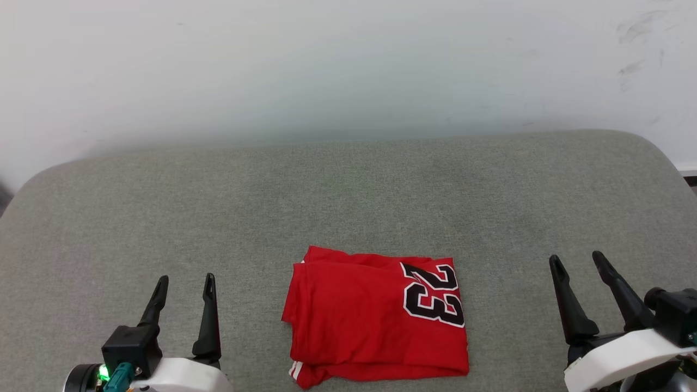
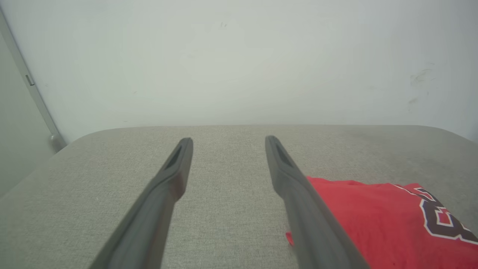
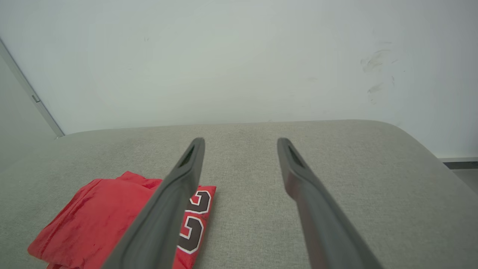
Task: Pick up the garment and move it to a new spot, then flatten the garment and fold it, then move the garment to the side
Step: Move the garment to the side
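Observation:
The garment (image 1: 359, 321) is a red jersey folded into a rough rectangle, lying near the front middle of the grey cushioned surface, with a black-and-white "23" on its right part and a bit of white-striped trim at its lower left corner. My left gripper (image 1: 185, 284) stands open to the garment's left, apart from it, nothing between its fingers. My right gripper (image 1: 576, 260) stands open to the garment's right, also apart. In the left wrist view the garment (image 2: 377, 220) lies right of the open left gripper (image 2: 228, 141). In the right wrist view the garment (image 3: 97, 224) lies left of the open right gripper (image 3: 241, 141).
The grey padded surface (image 1: 348, 196) spreads wide with rounded far corners and bare fabric on every side of the garment. A pale wall (image 1: 348, 65) rises right behind its far edge. A dark strip of floor edge (image 3: 459, 164) shows past the right corner.

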You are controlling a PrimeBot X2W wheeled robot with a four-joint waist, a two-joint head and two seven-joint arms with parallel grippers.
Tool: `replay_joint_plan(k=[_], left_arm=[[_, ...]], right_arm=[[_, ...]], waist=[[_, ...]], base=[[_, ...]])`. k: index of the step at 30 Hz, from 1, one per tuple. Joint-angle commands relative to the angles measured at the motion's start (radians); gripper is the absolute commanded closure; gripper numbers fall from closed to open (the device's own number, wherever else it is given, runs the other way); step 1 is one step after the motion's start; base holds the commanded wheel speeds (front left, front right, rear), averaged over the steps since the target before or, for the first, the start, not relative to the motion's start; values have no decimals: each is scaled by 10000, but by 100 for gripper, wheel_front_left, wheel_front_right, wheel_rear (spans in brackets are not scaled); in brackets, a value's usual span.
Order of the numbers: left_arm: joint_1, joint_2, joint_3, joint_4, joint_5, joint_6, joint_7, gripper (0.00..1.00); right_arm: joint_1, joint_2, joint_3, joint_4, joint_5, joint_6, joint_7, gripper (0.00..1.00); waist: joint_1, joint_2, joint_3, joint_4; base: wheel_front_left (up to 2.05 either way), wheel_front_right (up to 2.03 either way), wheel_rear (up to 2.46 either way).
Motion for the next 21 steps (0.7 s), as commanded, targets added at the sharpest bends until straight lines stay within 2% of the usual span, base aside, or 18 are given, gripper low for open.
replay_joint_plan(k=[1,14,21], left_arm=[[132,5,-16,-20,23,67,32,0],[39,48,68,-122,-153,143,145,0],[-371,-204,139,-175,-10,124,-100,0]], right_arm=[[99,83,-40,-86,-77,-4,81,0],[153,146,-252,-77,84,-4,570,0],[-406,-599,-1448,1780,2332,-4,2260,0]], waist=[[1,0,0,-3],[1,0,-23,46],[1,0,165,647]], base=[[0,0,0],[0,0,0],[0,0,0]])
